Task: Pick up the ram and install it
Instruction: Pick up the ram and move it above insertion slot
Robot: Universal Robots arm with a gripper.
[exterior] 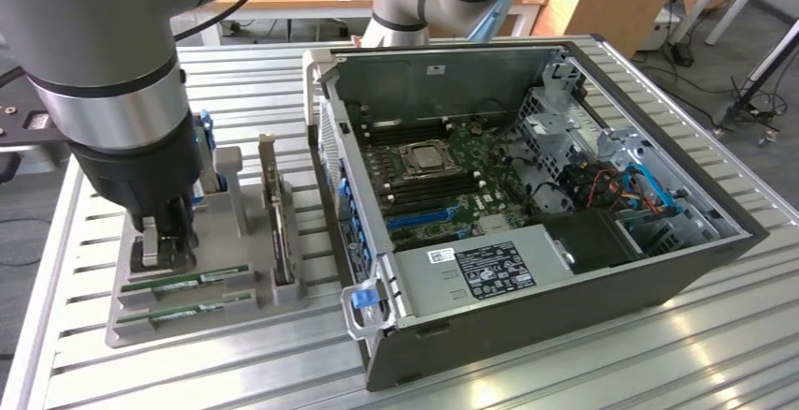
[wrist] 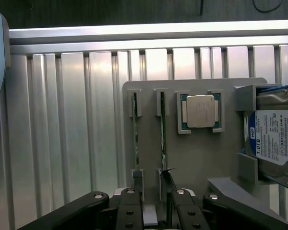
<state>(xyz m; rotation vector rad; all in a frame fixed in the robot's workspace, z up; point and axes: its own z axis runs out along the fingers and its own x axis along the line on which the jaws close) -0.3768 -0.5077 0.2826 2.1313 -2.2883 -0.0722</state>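
A grey holder (exterior: 238, 290) (wrist: 192, 158) lies flat on the slatted metal table (exterior: 562, 373) (wrist: 86, 120), and everything else can be placed from it. Two long green sticks stand on edge in parallel slots along one side of the holder. The outer ram (exterior: 187, 314) (wrist: 135, 134) runs beside the holder's edge. The inner ram (exterior: 185, 281) (wrist: 163, 139) lies just beside it, one slot further in. Both are still seated in their slots, and neither is lifted. Past the inner ram, deeper into the holder, a square silver CPU (wrist: 200, 111) rests in its own recess. Beyond that, a blue-labelled hard drive (exterior: 268, 213) (wrist: 273, 139) stands upright in the holder's raised brackets. The gripper (exterior: 167, 251) (wrist: 152, 184) hangs low over one end of the holder, right above the ends of the two sticks. Its jaws stand only a little apart and hold nothing. The pictures do not show whether a finger touches either stick, but the jaws are set around the inner one. An open computer case (exterior: 699, 270) lies on the table next to the holder, past the ends of the sticks, with its green motherboard (exterior: 462, 176) facing up.
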